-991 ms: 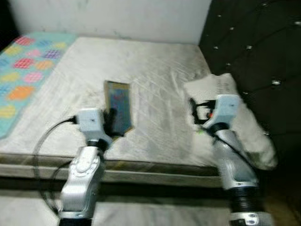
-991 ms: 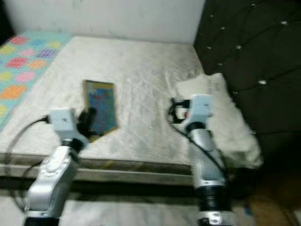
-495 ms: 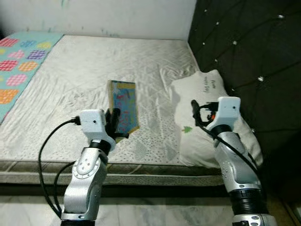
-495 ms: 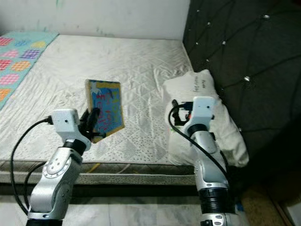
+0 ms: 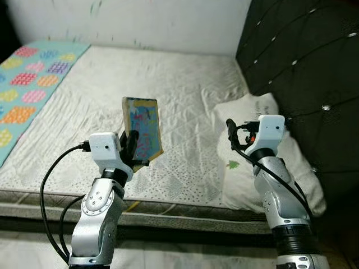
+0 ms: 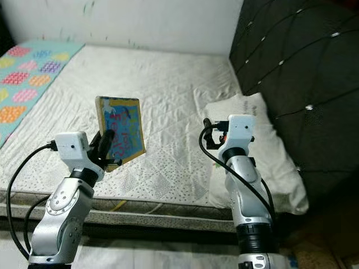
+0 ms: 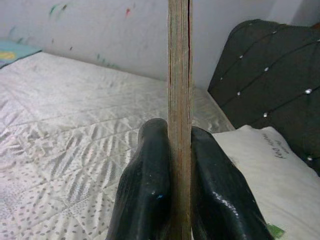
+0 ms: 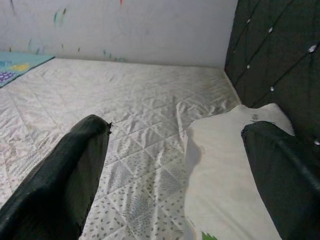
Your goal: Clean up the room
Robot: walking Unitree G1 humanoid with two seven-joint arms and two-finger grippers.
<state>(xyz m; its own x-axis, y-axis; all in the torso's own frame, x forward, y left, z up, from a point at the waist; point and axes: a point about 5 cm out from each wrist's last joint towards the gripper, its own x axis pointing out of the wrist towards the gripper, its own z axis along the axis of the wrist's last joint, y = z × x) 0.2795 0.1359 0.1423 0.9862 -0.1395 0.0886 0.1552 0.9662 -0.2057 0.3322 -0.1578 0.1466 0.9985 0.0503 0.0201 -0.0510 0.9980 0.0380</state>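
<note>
Left gripper (image 7: 179, 165): we have it raised over the near edge of the bed, both black fingers (image 7: 145, 195) pressed flat against the two faces of the book, clamped on its lower end.
Book (image 5: 142, 133): a thin picture book with a blue, colourful cover and a yellow-brown border; we hold it upright and slightly tilted, lifted clear of the mattress. In our left wrist view we see it edge-on, a narrow brownish strip rising between the fingers.
Right gripper (image 8: 175, 165): we hold it up over the near right part of the bed, above the pillow's inner edge, its two fingers spread wide apart with nothing between them.
Mattress (image 5: 185, 95): white, quilted in a diamond pattern, with small dark specks on the near part; it runs back to a pale wall.
Pillow (image 5: 263, 151): white, lying on the right side of the mattress against the headboard, with a small green mark near its lower edge.
Headboard (image 5: 303, 56): dark, padded and tufted with shiny studs, standing along the right side.
Blanket (image 5: 31, 78): turquoise with coloured patches, lying on the far left of the bed, well apart from the book.
Cable (image 5: 53, 185): a black lead loops from our left wrist down beside the silver arm.
</note>
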